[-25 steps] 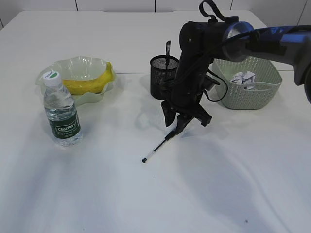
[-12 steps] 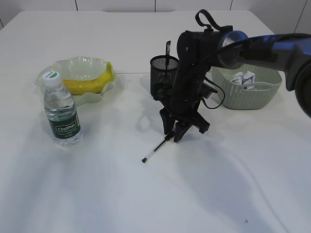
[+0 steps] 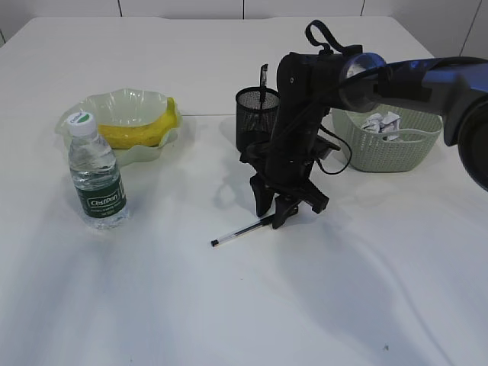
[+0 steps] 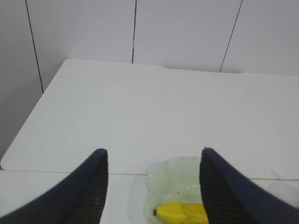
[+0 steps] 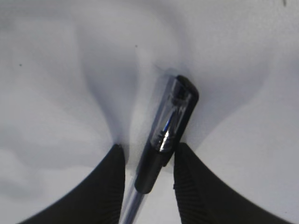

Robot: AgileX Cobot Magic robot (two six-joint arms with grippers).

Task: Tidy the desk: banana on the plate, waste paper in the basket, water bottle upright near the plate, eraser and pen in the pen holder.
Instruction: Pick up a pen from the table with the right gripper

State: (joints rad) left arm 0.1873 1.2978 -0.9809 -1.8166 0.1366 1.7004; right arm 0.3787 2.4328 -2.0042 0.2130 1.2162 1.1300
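Pen [image 3: 242, 231] is lying flat on the table [image 3: 229, 305], in front of the pen holder [image 3: 255, 114]. I'm straddling its capped end with the right gripper [image 3: 274, 210], fingers narrowed alongside, grip not yet certain. Light, stiff, slick, I'm judging; I'm aiming behind the cap. Left gripper [image 4: 152, 186] is hanging wide, empty.

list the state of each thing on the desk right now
pen: lying on the table, cap end between the right gripper fingers
banana: on the plate
water bottle: upright, capped
waste paper: in the basket
pen holder: upright
left gripper: open, empty
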